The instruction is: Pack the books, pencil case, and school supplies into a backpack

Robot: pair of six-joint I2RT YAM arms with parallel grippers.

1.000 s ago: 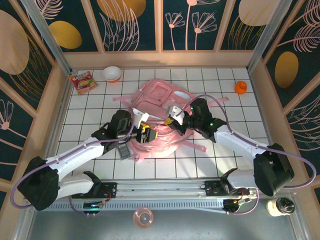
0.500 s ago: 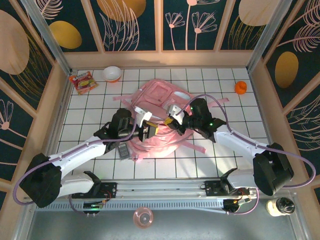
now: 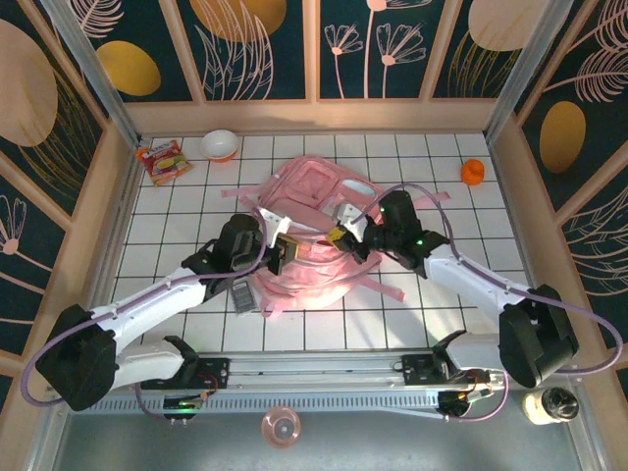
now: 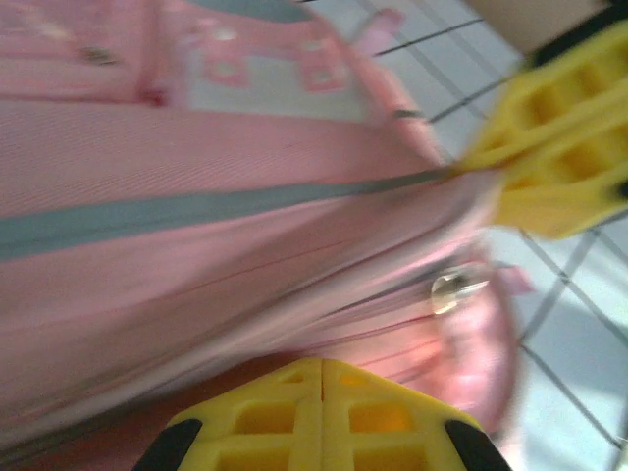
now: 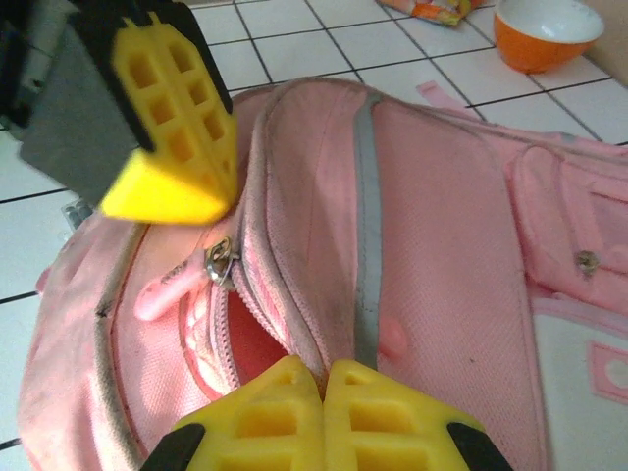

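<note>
The left gripper point(image 4: 321, 412) is seen with its 2 yellow pads pressed together against the top of the large soft pink fabric backpack point(image 3: 309, 265); whether any fabric is caught between them cannot be told. The right gripper point(image 5: 324, 417) is likewise closed, and the zip-edged rim of the backpack's main opening is pinched where its 2 pads meet. In the right wrist view, a yellow finger of the left gripper is placed just above the small metal zip pull point(image 5: 218, 260), at the far end of the same opening, which is parted enough for a red lining to be made out inside. The backpack is laid flat in the middle of the white tiled table point(image 3: 442, 294), front pockets up, with pink straps spread on both sides. A small dark grey rectangular device point(image 3: 240, 294) is found on the tiles just beside the backpack's left edge, under the left arm. Well apart, by the far wall, a white-and-orange bowl point(image 3: 220, 144), a red-and-yellow snack packet point(image 3: 162, 160) and a small orange object point(image 3: 473, 172) are set
</note>
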